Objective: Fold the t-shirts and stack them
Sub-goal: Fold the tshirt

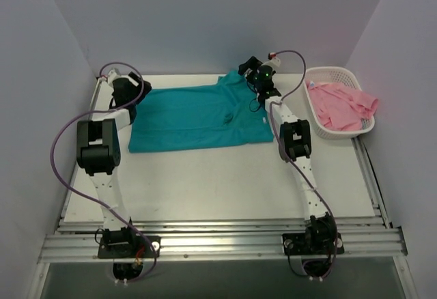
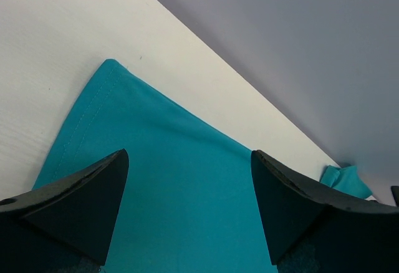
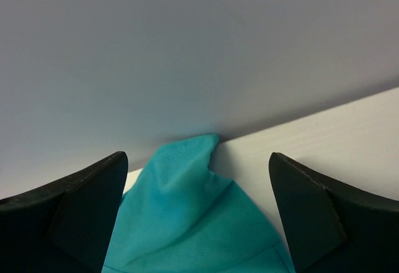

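Pincers on both arms stand with jaws apart, clamped on nothing. The left pincer (image 2: 189,156) hangs over a corner of the teal t-shirt (image 1: 191,118) at 10 o'clock of the desk (image 1: 205,183). The right pincer (image 3: 198,156) hangs over a bunched sleeve by the back wall at 12 o'clock. That shirt lies spread out across the far half. Farther off, at 2 o'clock, the pink t-shirt (image 1: 338,104) lies crumpled in the white basket (image 1: 332,71). By my reading nothing is folded or stacked yet: both folds and the stacking remain.
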